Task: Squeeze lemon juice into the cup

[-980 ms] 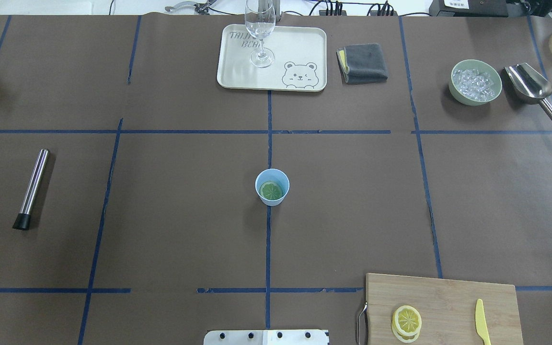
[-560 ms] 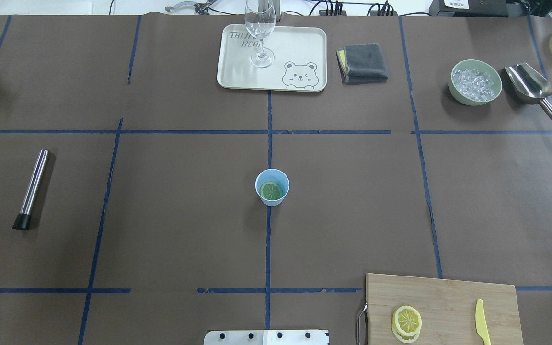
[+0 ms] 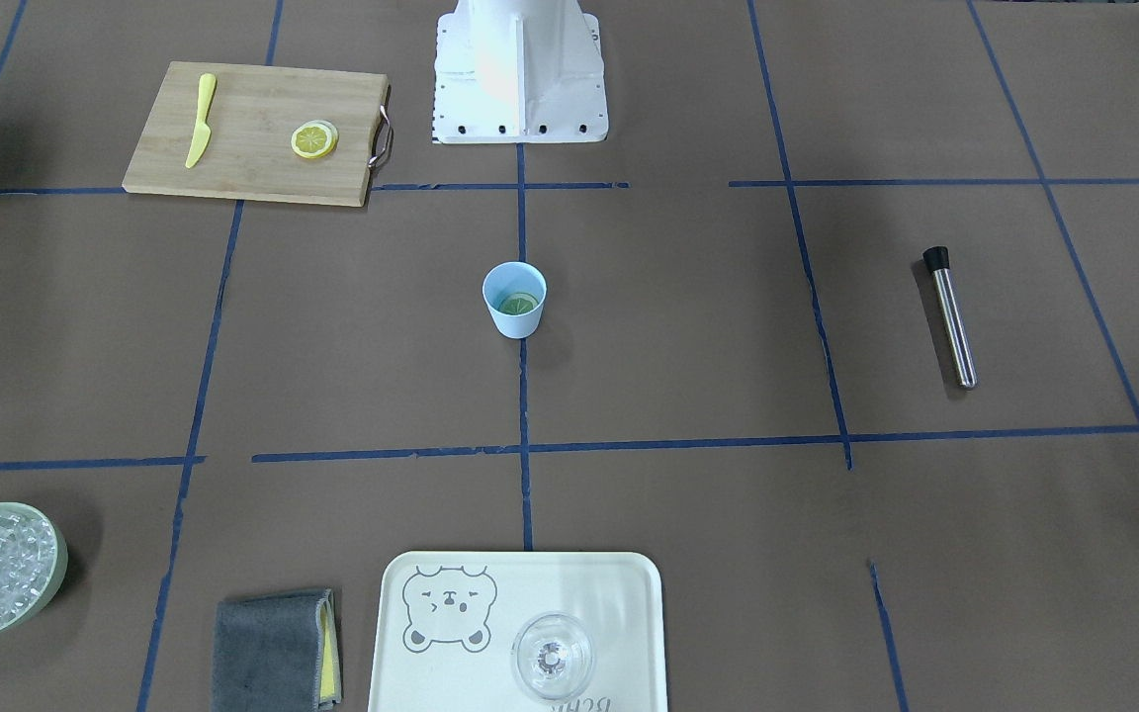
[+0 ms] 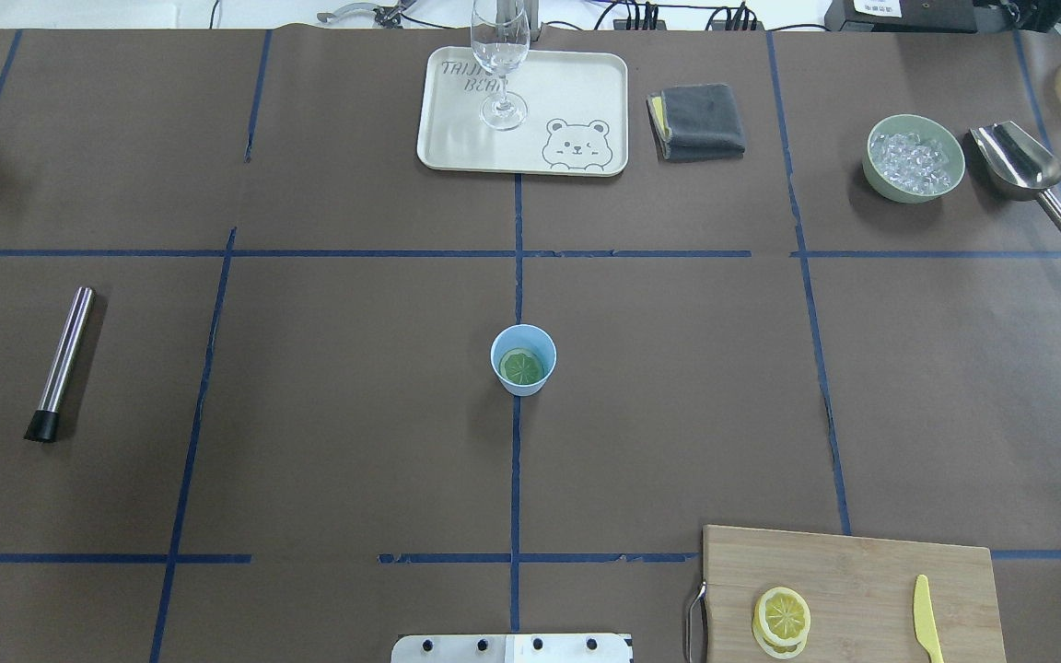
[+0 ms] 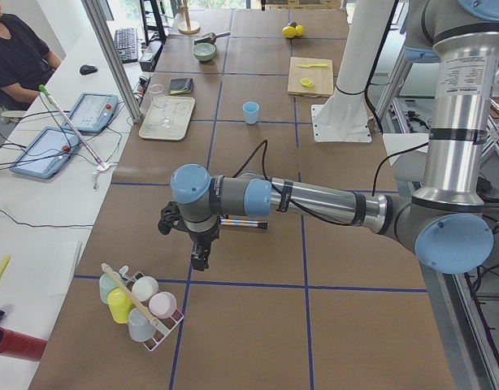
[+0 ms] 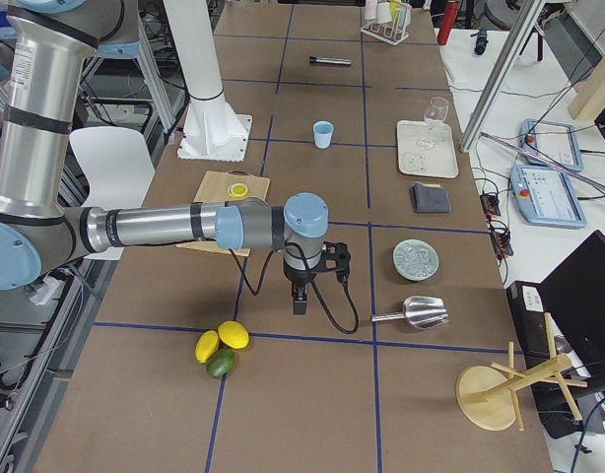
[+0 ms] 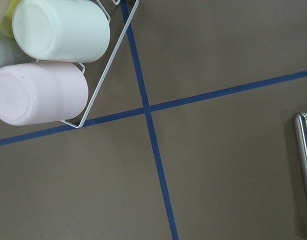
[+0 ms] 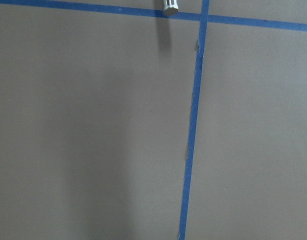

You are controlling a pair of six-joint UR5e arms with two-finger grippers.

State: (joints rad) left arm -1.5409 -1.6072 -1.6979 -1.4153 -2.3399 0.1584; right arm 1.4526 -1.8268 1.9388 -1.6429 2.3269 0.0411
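The light-blue cup point(image 4: 525, 388) stands at the table's middle on the blue tape line. A round greenish citrus slice point(image 4: 521, 367) lies flat inside it, also seen in the front view point(image 3: 519, 304). Two stacked yellow lemon slices point(image 4: 781, 614) lie on the wooden cutting board point(image 4: 862, 566) at the near right. My left gripper point(image 5: 199, 262) hangs over the table's far left end near a mug rack, far from the cup. My right gripper point(image 6: 299, 304) hangs over the far right end. Both show only in the side views, so I cannot tell whether they are open or shut.
A yellow plastic knife point(image 4: 927, 619) lies on the board. A cream tray point(image 4: 577, 83) with a clear glass point(image 4: 499, 64), a grey cloth point(image 4: 698, 121), a green bowl of ice point(image 4: 915, 157) and a steel scoop point(image 4: 1023, 170) stand at the back. A steel muddler point(image 4: 62, 361) lies left.
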